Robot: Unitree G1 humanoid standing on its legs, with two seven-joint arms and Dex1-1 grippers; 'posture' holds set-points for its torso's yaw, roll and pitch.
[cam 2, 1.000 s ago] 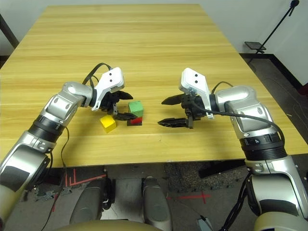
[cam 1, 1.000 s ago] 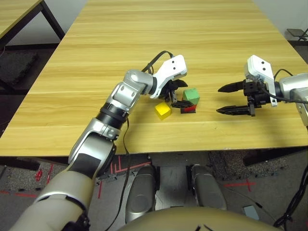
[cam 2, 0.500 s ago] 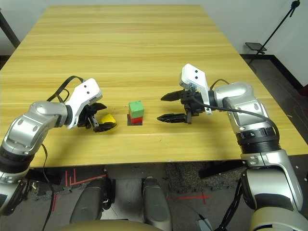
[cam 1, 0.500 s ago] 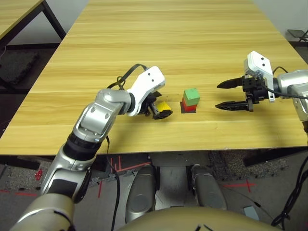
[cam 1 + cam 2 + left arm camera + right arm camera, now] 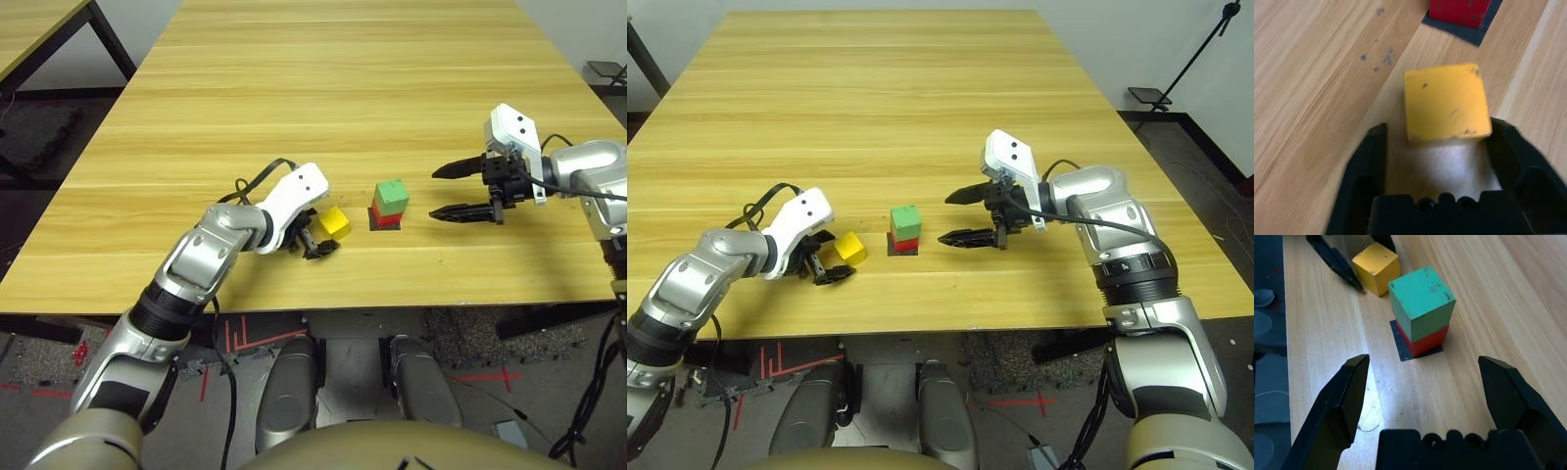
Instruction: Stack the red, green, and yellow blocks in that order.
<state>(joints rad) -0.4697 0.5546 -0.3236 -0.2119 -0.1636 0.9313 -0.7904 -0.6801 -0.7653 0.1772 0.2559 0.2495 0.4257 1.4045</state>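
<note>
Both end effectors (image 5: 315, 235) (image 5: 460, 192) agape over pale wood table (image 5: 343, 78), dark floor (image 5: 39, 127) beyond.

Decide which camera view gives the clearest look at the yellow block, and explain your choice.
The left wrist view: the yellow block sits large between the left gripper's open fingers. The head views show it small beside that gripper; the right wrist view shows it behind the stack.
</note>
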